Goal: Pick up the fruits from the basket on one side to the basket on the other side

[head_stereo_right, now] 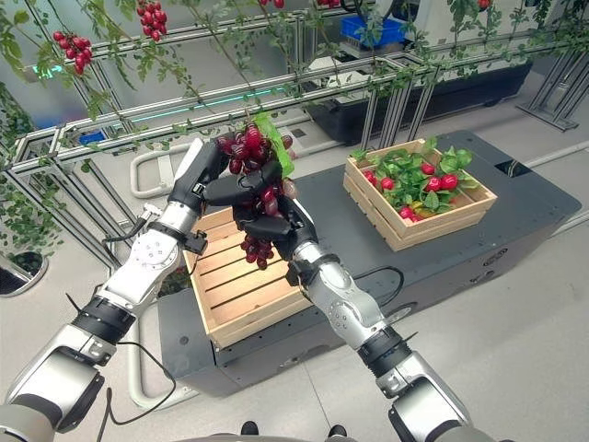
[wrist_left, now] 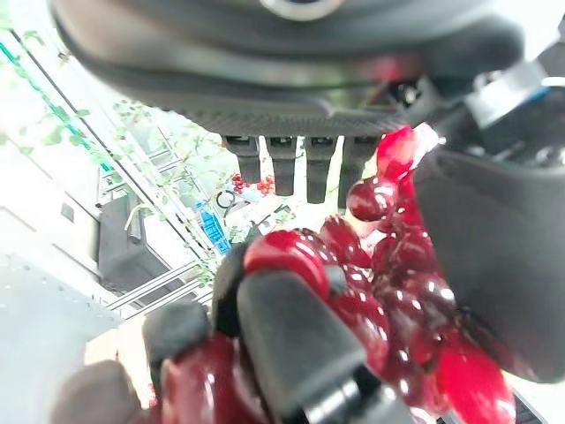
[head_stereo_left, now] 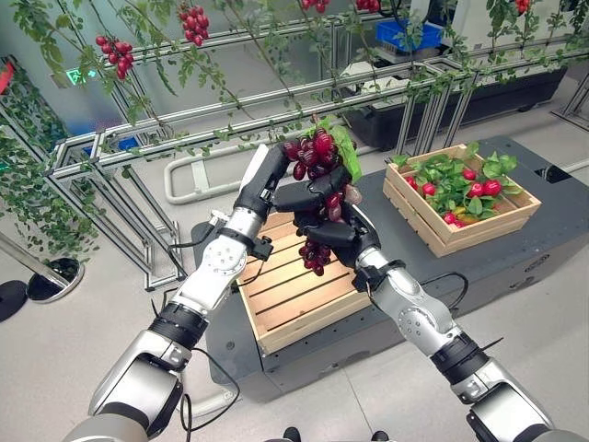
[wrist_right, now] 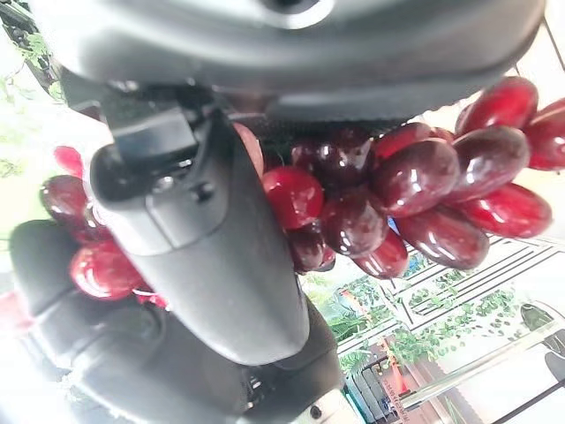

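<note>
A dark platform (head_stereo_left: pixel 552 216) bears an empty slatted crate (head_stereo_left: pixel 294 295) and a fruit-filled crate (head_stereo_left: pixel 460 195)

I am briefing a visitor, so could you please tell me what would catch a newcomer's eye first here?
First, the bunch of dark red grapes, held up above the empty wooden crate by the right robot hand. Next, to the robot's right on the dark platform, the second crate, full of green leaves and red fruit.

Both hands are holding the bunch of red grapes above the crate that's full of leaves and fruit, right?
Not quite. In the left eye view only the right hand holds the grapes above the empty slatted crate; the leafy crate sits off to the robot's right.
</note>
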{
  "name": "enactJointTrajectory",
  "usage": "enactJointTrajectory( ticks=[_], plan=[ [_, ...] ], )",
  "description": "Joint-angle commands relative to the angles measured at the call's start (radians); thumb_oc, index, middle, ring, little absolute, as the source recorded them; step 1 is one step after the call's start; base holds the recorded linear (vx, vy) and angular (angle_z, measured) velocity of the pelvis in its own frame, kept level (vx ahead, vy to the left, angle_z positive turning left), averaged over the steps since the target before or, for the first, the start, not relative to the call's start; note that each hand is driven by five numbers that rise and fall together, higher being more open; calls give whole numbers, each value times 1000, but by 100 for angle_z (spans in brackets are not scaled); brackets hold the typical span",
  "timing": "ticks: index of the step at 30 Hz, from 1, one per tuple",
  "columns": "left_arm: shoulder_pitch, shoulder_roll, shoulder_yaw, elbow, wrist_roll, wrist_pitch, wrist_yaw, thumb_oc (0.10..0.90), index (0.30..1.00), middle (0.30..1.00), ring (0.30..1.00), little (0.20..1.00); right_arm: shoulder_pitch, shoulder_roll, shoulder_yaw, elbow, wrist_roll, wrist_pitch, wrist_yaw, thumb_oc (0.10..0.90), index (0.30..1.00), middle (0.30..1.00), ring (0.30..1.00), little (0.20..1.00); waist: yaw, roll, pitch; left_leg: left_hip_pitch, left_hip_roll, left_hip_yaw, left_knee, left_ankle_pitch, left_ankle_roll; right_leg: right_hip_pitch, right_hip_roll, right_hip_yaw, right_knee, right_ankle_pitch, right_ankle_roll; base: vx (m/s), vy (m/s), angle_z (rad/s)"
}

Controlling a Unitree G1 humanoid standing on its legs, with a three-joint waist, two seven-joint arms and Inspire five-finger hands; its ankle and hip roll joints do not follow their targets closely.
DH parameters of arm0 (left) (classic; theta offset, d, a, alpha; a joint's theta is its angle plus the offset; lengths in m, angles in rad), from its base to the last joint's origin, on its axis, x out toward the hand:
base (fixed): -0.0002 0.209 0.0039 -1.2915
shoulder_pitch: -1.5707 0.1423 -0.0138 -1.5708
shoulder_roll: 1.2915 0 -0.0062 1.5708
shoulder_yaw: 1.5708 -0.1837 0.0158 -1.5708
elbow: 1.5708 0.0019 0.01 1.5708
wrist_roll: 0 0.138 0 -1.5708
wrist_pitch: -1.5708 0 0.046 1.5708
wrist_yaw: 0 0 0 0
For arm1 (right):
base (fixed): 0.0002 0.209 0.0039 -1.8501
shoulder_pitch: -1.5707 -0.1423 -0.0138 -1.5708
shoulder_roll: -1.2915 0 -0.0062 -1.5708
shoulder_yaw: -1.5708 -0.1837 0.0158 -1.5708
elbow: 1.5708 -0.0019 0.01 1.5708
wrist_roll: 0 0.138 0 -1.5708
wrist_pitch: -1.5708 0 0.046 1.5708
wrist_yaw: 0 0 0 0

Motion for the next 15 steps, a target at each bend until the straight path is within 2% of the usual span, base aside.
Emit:
enactJointTrajectory(
  ticks=[1,9,15],
  plan=[
    [-50,35,90,104,-3,-75,52,800,900,900,900,900,-69,93,-138,-52,37,-211,29,400,300,300,300,300,2,-29,-121,4,-20,-8,1,-95,-14,42,-10,12,3,-92,-34,0,0,0],
    [-41,72,148,107,-15,-131,139,800,900,900,900,900,-46,71,-150,-57,38,-205,51,400,300,300,300,300,2,-34,-123,0,-17,-5,1,-93,-16,38,-11,12,3,-92,-33,0,0,0],
    [-45,74,169,132,-19,-130,188,800,900,900,900,900,-52,63,-157,-65,36,-196,40,400,300,300,300,300,-2,-36,-123,1,-17,-4,1,-96,-15,37,-10,16,3,-95,-35,0,0,0]
  ],
)
